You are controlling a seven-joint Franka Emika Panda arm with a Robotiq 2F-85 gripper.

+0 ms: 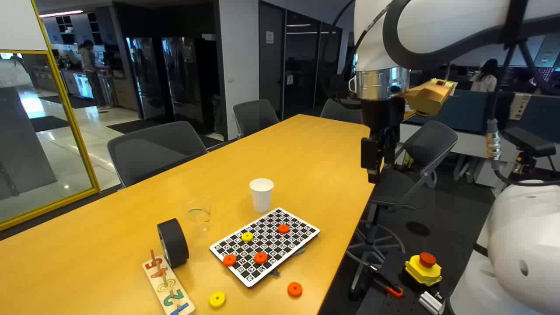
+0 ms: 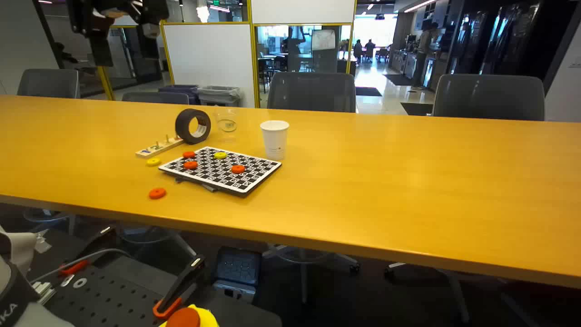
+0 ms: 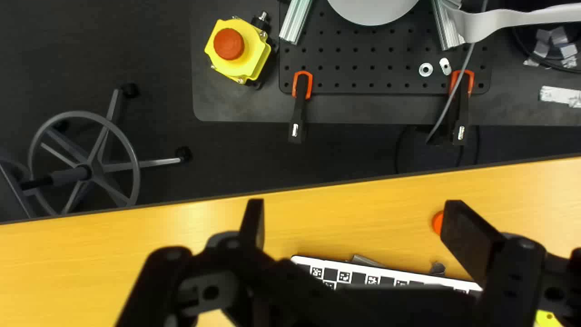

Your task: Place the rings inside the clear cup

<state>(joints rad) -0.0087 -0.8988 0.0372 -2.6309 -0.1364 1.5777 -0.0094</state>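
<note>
- While the claw [image 3: 354,222] is hanging with its jaws wide apart, gripping nothing, none of the rings [image 2: 238,169] is showing in the clear cup [image 2: 227,129]; the whole job is seemingly lying ahead.
- Three are lying on the checkered board [image 2: 215,170], one on the table [image 2: 386,181], near side.
- They are looking squat and orange-red, centrally holed; the clear cup is standing upright, far side.
</note>
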